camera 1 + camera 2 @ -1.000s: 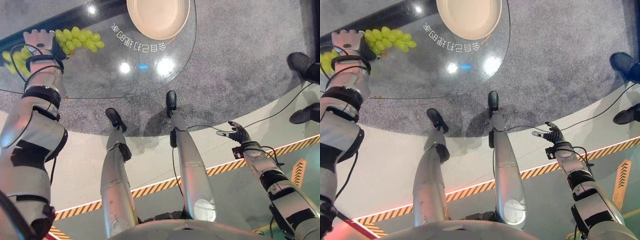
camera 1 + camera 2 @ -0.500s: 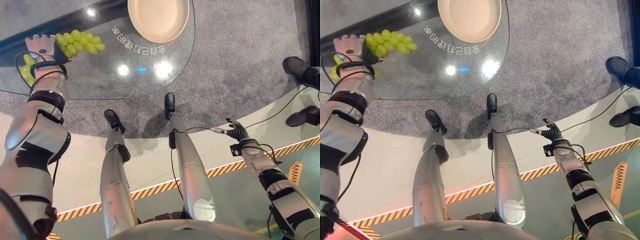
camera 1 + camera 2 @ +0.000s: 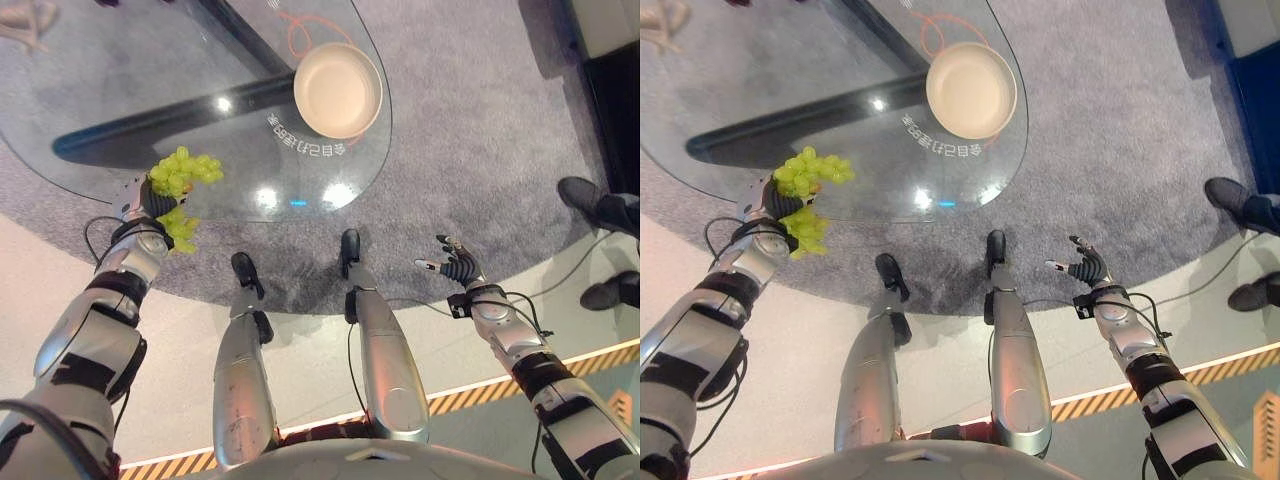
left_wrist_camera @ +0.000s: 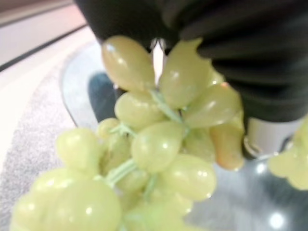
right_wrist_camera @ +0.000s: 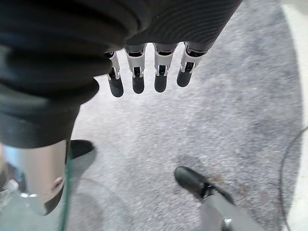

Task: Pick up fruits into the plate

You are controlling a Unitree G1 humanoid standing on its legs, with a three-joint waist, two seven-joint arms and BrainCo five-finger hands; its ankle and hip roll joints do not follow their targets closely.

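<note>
1. The left robot hand (image 3: 140, 205) grips a bunch of green grapes (image 3: 184, 172) at the glass counter's (image 3: 120, 90) near edge.
2. The beige plate (image 3: 338, 89) sits well apart.
3. The right robot hand (image 3: 455, 265) hangs open, fingers spread, off the counter.

both arms were silver-grey shells broken by black bands and black panels, the left arm (image 3: 92, 338) broad at the upper part and the right arm (image 3: 532, 368) ringed in black near the wrist. the left robot hand (image 3: 140, 206) wore a dark cover at its wrist. the right robot hand (image 3: 458, 268) was dark at the back. close up, its cover (image 5: 57, 62) was black, rubbery and finely ribbed; its fingers (image 5: 138, 83) were silver, jointed, with rounded dark tips, and its thumb (image 5: 42, 179) was smooth silver.
</note>
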